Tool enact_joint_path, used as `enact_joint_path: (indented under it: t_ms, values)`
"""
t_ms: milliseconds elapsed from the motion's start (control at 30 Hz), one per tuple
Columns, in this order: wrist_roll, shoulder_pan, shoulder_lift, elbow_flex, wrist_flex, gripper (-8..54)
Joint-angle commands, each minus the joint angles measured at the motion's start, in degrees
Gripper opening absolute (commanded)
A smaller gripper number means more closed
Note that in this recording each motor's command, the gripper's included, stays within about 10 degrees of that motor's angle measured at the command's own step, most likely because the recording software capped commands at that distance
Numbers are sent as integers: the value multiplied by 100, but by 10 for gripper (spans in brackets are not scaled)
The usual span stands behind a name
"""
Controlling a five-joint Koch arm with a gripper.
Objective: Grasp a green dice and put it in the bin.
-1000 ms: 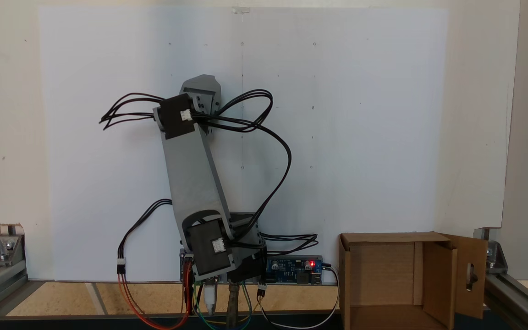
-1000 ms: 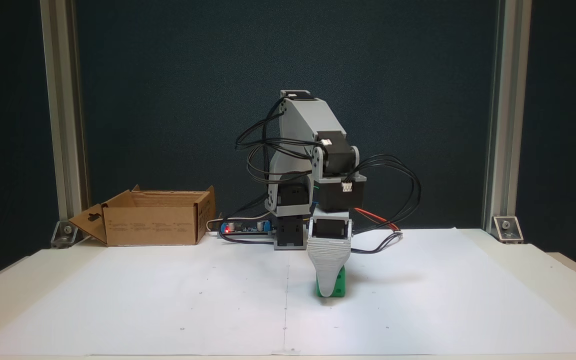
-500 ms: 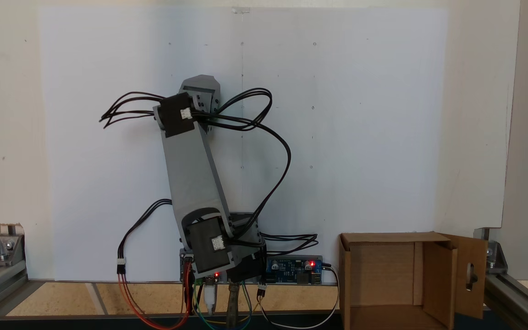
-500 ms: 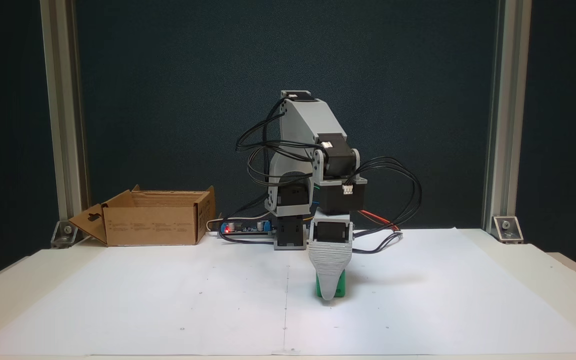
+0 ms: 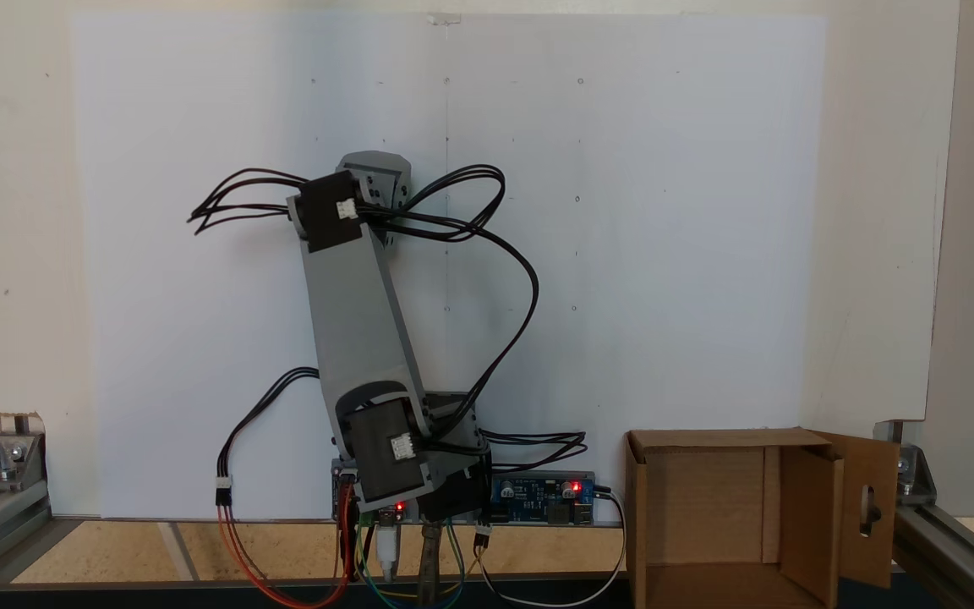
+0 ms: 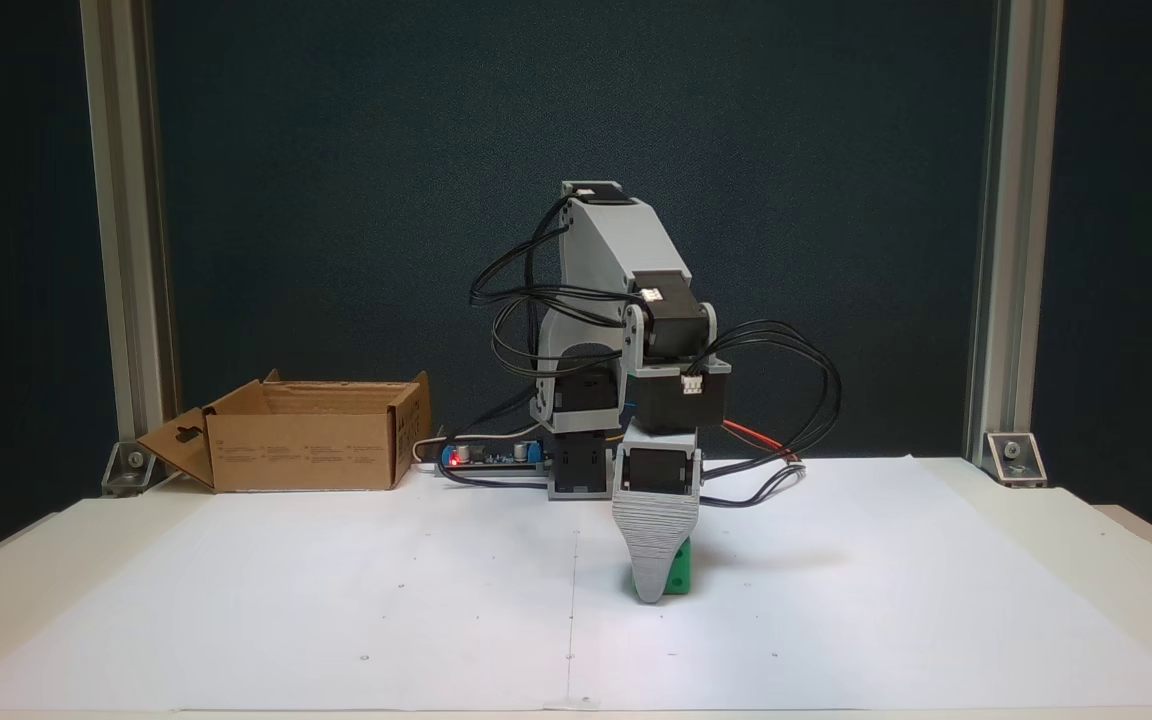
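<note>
The claw [image 6: 650,590] points down at the paper, one jaw hiding the other. Its opening cannot be told. The green dice [image 6: 677,574] sits just behind its tip

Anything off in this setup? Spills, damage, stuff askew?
Nothing stands out. The bin sits upright at the table's back edge with its flaps open, the green dice rests on the white paper behind the lowered pincer, and the black cables loop loose but clear of both.
</note>
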Motion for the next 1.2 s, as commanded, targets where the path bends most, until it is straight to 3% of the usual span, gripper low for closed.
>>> enact_joint_path:
  t_ms: [0,133,1000,1167]
  values:
    - [378,53,26,-79,70,230]
    - [387,88,26,-79,62,115]
    - [387,123,26,-79,123,115]
    - [378,114,510,-114,396,115]
